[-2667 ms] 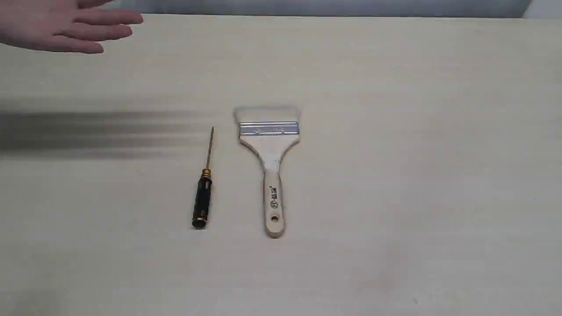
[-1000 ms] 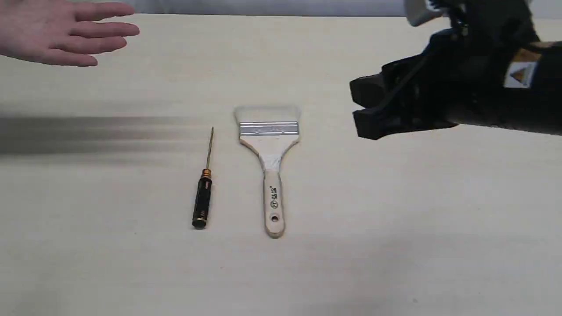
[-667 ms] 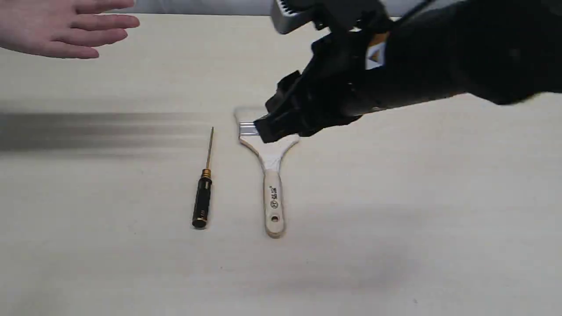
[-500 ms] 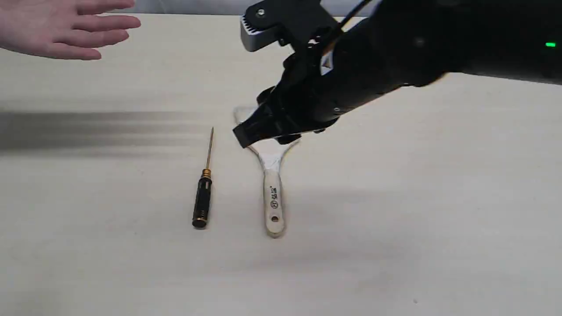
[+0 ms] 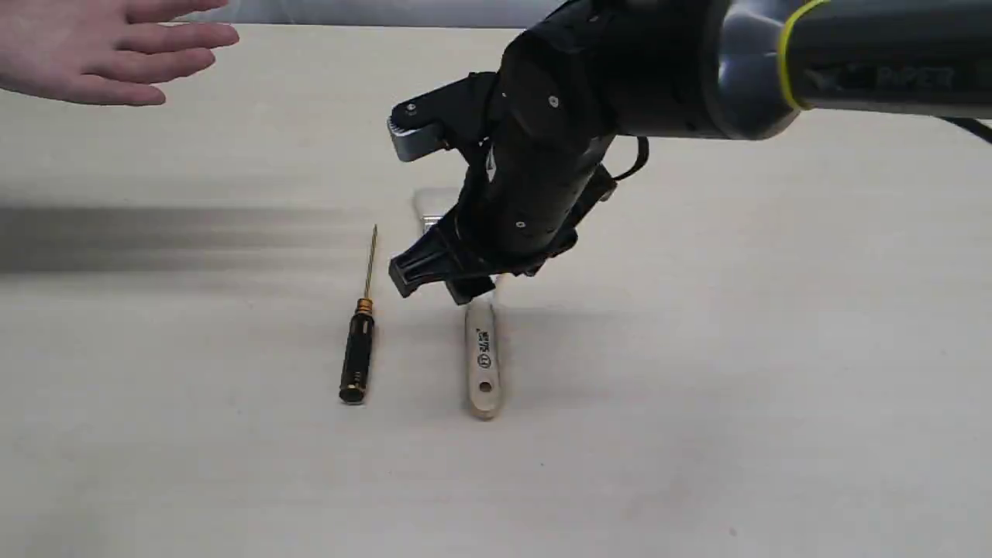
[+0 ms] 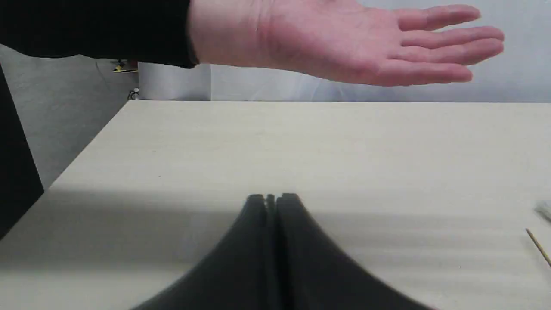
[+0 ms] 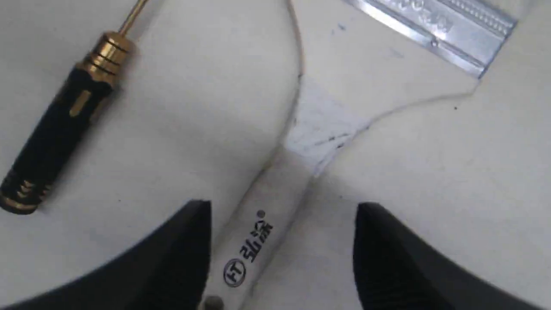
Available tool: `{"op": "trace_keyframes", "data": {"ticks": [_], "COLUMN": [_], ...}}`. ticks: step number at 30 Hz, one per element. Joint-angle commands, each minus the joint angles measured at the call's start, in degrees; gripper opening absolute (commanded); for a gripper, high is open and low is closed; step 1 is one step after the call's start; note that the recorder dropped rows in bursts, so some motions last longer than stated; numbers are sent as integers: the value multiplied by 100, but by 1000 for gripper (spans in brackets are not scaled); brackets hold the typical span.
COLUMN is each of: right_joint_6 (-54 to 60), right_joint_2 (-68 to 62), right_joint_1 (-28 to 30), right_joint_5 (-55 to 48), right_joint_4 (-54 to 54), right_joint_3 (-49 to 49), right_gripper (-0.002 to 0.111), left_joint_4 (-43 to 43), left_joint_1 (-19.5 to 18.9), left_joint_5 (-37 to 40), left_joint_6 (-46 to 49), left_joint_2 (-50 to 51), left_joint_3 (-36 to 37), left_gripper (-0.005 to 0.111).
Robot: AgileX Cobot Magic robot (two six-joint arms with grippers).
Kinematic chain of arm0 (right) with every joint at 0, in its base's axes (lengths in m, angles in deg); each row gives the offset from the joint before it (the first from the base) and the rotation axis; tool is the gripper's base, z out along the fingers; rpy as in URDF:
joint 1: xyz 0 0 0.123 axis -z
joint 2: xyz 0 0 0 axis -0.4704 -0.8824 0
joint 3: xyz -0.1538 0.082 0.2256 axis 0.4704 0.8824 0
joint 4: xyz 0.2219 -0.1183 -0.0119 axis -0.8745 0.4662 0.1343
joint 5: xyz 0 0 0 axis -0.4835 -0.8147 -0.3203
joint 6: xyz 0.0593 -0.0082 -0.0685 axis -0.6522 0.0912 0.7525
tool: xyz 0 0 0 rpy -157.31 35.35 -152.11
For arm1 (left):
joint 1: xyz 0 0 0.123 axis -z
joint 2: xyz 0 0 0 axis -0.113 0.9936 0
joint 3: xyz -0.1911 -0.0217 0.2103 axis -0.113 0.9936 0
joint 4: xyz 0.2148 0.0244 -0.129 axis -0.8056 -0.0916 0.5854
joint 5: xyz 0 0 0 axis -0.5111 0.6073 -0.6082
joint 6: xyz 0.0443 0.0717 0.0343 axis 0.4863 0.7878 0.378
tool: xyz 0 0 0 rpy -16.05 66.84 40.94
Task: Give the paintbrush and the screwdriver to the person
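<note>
The paintbrush (image 5: 482, 364) lies flat at the table's middle, handle toward the front; its ferrule and bristles are mostly hidden behind my right arm. My right gripper (image 5: 435, 288) hangs open just above the handle's neck. In the right wrist view the dark fingers (image 7: 189, 249) straddle the stamped handle without touching the paintbrush (image 7: 327, 86). The screwdriver (image 5: 358, 341) lies parallel to its left, also seen as the black-handled screwdriver (image 7: 64, 125). The person's hand (image 5: 116, 50) is held palm up at the far left. My left gripper (image 6: 271, 200) is shut and empty, low over the table below the person's hand (image 6: 344, 43).
The pale table's left edge (image 6: 86, 150) drops off beside my left gripper. A grey shadow band (image 5: 155, 236) crosses the table's left side. The right arm (image 5: 775, 70) spans the upper right of the exterior view.
My right arm came in from the right, swung over the brush and dropped its open gripper to the handle's neck. Brush, screwdriver and hand stayed put.
</note>
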Motion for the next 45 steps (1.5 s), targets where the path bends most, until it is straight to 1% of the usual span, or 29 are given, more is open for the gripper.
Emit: {"op": "trace_keyframes", "data": {"ticks": [1, 7, 11, 18, 25, 31, 35, 37, 41, 43, 45], "right_joint_6": [-259, -485, -635, -1008, -1132, -1144, -1321, -1520, -1531, -1531, -1531], "right_joint_2": [-106, -375, -505, -714, -1026, -1039, -988, -974, -974, -974, -974], "right_joint_1": [-17, -17, -17, -17, -17, -17, -17, -17, -17, -17, -17], "right_joint_5": [6, 463, 535, 479, 479, 309, 110, 124, 258, 268, 268], "right_joint_4": [-9, -67, -67, 57, 80, 110, 465, 544, 515, 487, 487], "right_joint_3": [-43, -43, -43, -254, -303, -303, -303, -303, -303, -303, -303], "right_gripper": [53, 53, 53, 53, 53, 53, 53, 53, 53, 52, 44], "left_joint_4": [7, 22, 22, 22, 22, 22, 9, 9, 9, 9, 9], "left_joint_1": [32, 32, 32, 32, 32, 32, 32, 32, 32, 32, 32], "left_joint_5": [-62, -58, -58, -58, -58, -58, -70, -70, -70, -70, -70], "left_joint_6": [-12, -12, -12, -12, -12, -12, -12, -12, -12, -12, -12], "left_joint_2": [-14, -14, -14, -14, -14, -14, -14, -14, -14, -14, -14], "left_joint_3": [12, 12, 12, 12, 12, 12, 12, 12, 12, 12, 12], "left_gripper": [0, 0, 0, 0, 0, 0, 0, 0, 0, 0, 0]}}
